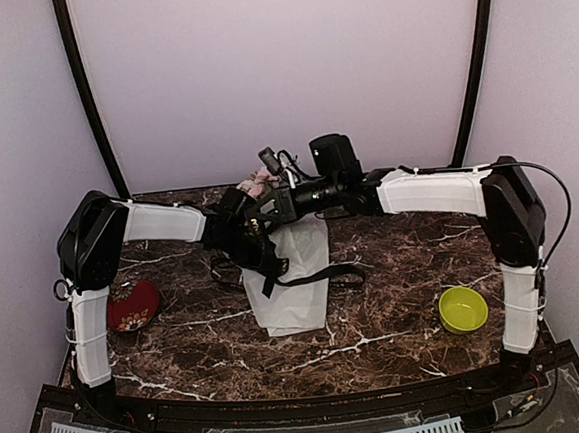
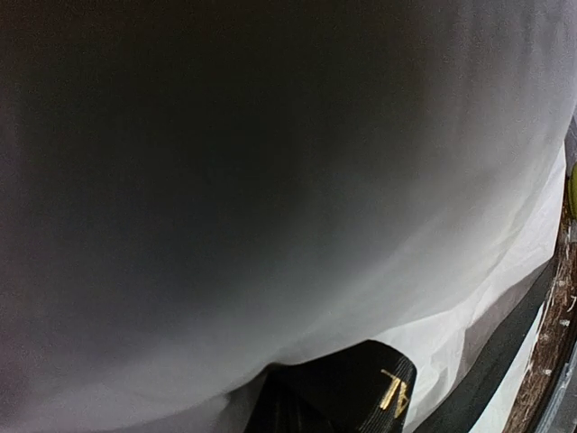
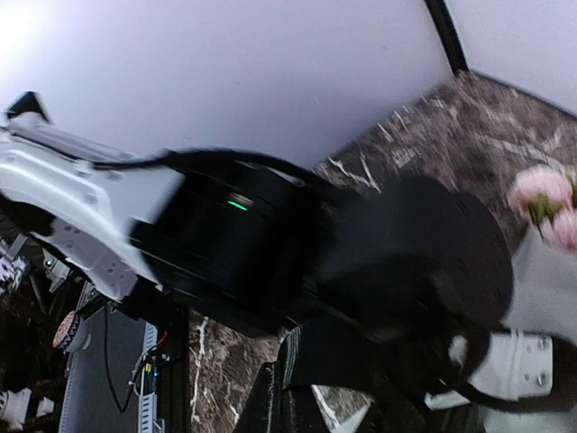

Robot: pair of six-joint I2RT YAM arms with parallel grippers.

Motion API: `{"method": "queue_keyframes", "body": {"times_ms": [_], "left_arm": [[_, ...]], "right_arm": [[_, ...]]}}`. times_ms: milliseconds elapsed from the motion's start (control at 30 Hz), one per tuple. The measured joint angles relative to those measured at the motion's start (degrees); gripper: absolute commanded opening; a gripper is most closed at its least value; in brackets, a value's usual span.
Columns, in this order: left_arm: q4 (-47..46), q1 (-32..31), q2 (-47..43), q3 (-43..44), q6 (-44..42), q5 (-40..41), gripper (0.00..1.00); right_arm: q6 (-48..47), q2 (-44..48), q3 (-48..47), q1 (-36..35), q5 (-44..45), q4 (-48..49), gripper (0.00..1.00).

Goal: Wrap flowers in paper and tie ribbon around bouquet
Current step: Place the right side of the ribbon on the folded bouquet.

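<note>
The bouquet lies mid-table, its frosted white paper (image 1: 298, 298) wrapped round the flowers (image 1: 257, 187), whose pink blooms (image 3: 543, 195) peek out at the far end. The black ribbon (image 1: 319, 274) crosses the paper and trails right. Both arms meet over the bouquet's upper part. My left gripper (image 1: 266, 261) is shut on the ribbon; its gold-lettered end (image 2: 365, 390) shows at the jaws (image 2: 297, 408), pressed close to the paper (image 2: 270, 180). My right gripper (image 1: 255, 217) is shut on a ribbed stretch of the ribbon (image 3: 361, 359) at its jaws (image 3: 293, 397). The stems are hidden.
A red purse (image 1: 132, 307) sits at the left by the left arm's base. A yellow-green bowl (image 1: 462, 309) sits at the front right. The dark marble tabletop (image 1: 403, 258) ends at a black front rail (image 1: 285, 409). The left arm's wrist (image 3: 234, 234) fills the right wrist view.
</note>
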State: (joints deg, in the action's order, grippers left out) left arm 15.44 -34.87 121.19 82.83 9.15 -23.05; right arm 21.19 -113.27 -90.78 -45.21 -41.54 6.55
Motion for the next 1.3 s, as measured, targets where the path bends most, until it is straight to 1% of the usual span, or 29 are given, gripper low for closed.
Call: {"method": "queue_keyframes", "body": {"times_ms": [167,300,533,633,833,1133,1233,1300], "left_arm": [[0.13,0.0,-0.11,0.0,0.0,0.61,0.0],[0.79,-0.02,-0.79,0.0,-0.17,2.14,0.0],[2.4,0.96,-3.21,0.0,-0.59,6.6,0.0],[2.49,2.58,-4.96,0.0,-0.63,7.98,0.0],[2.62,4.98,-8.57,0.0,-1.62,11.5,0.0],[3.23,6.21,-13.53,-0.13,-5.22,18.56,0.0],[2.89,6.75,-16.83,-1.4,-7.65,21.66,0.0],[1.66,6.99,-20.81,-3.74,-9.73,22.67,0.0]], "right_arm": [[4.85,-5.55,1.95,2.43,5.09,-1.68,0.0],[7.17,-5.88,3.13,4.13,8.66,-2.19,0.0],[10.78,-7.91,3.34,6.67,10.84,-1.05,0.0],[10.95,-11.08,1.14,7.19,12.13,-2.43,0.0],[10.84,-13.97,-2.93,7.34,13.51,-5.22,0.0],[10.88,-18.34,-10.91,7.34,13.99,-7.17,0.0],[11.13,-20.7,-12.85,7.32,13.66,-7.52,0.0],[11.41,-21.84,-13.81,7.32,13.31,-7.65,0.0]]}}
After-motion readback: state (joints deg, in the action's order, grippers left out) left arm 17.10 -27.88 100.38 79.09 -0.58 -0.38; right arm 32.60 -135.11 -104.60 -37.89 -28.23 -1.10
